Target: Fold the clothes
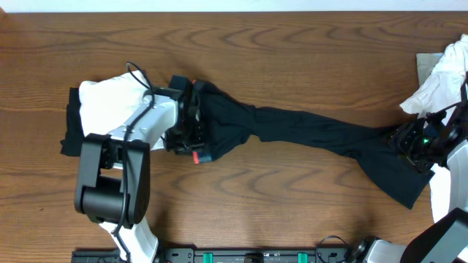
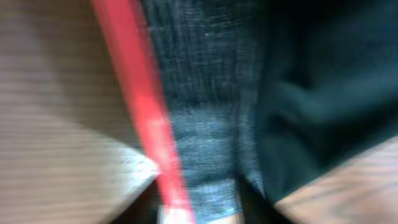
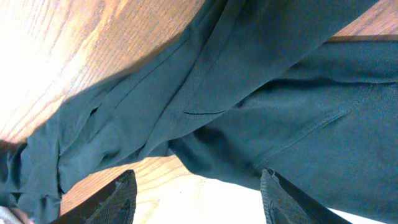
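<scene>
Trousers — stretched along table | right hand above them (fingers apart)

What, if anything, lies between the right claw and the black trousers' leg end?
Nothing visible. The right claw stands open above the black trousers, whose fabric crosses the wrist view beyond it.
</scene>
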{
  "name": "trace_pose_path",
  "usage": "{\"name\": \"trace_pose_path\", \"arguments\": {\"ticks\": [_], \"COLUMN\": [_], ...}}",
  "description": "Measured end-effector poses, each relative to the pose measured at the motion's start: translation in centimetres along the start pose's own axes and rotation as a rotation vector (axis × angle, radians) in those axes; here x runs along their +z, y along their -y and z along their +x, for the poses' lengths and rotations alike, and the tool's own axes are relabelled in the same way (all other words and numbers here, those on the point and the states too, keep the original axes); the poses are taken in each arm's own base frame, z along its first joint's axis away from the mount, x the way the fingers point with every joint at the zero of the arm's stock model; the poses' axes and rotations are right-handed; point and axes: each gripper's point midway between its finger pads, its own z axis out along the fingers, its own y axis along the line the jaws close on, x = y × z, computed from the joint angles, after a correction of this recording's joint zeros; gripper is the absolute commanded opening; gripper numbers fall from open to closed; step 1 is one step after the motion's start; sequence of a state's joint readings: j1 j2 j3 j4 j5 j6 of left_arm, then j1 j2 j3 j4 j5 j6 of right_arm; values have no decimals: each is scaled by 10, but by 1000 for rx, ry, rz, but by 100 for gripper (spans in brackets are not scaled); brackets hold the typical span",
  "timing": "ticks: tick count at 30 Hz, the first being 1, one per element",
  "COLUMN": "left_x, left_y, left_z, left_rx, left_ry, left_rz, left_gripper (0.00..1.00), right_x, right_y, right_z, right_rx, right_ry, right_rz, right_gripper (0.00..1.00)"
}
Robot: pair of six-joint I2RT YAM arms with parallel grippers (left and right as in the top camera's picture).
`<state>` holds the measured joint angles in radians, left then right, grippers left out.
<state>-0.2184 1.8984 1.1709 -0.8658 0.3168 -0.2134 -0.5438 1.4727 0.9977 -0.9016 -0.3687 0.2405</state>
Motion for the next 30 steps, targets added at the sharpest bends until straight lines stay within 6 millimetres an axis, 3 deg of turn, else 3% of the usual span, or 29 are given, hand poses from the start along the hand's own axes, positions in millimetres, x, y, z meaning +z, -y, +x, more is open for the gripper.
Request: {"name": "trace_pose_path", "arguments": {"ticks": [5, 9, 13, 16, 21, 25, 30], "left_x": [5, -15, -84, -164, -270, -310, -309], "left_y": [1, 1, 16, 35, 57, 59, 54], "left_z": [16, 28, 3, -15, -5, 5, 6], "left_rx": [8, -12, 15, 61, 140, 163, 158], "left_ry": [-61, -102, 84, 338, 644, 764, 758], "left_rz": [-18, -29, 20, 84, 153, 142, 115], "left_gripper": [6, 6, 6, 6, 6, 6, 6], "right_x": [0, 0, 0, 0, 0, 0, 0], "right_y": [0, 0, 0, 0, 1, 1, 3], "right_z": [0, -1, -1, -1, 0, 2, 4], "right_rx": [-1, -1, -1, -1, 0, 3, 7], "right_ry": [2, 2, 2, 2, 0, -6, -16], "right_rz": [1, 2, 2, 2, 3, 5, 18], "right_gripper": [62, 62, 61, 61, 61, 61, 61]}}
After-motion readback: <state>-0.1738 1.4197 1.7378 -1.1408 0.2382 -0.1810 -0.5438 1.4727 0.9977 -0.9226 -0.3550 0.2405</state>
